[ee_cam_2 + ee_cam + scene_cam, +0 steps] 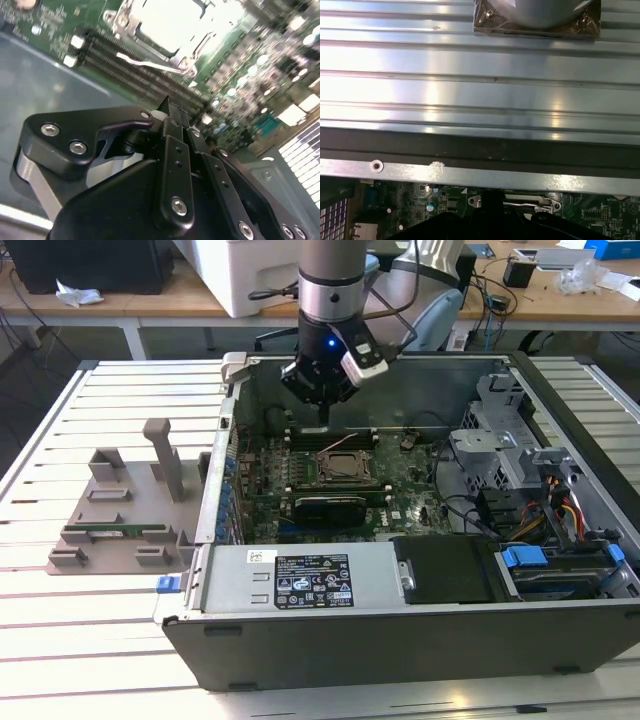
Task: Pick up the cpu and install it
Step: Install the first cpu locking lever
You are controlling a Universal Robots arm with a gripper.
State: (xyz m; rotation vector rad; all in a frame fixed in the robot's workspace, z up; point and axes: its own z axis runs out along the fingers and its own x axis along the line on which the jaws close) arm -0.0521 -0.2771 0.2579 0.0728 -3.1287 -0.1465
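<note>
In the exterior view my gripper [325, 420] hangs inside the open computer case [400, 640], just above the memory slots [330, 437] behind the square socket [347, 466]. In the second wrist view my gripper [169, 105] has its black fingers [172, 150] pressed together, shut with nothing visible between them, pointing at the memory slots [130, 70]. A bright silvery square, the cpu [167, 22], lies flat inside the socket's metal frame [182, 60]. The gripper stands apart from it, a short way behind the socket. A thin metal lever [150, 64] runs along the socket's side.
A grey fixture [125, 510] with a green memory stick [115, 533] sits on the slatted table at the exterior view's left. The power supply [300, 580] fills the case's front, with a drive cage [520, 460] and cables at the right. The case's metal rim [470, 172] borders the slats [470, 75].
</note>
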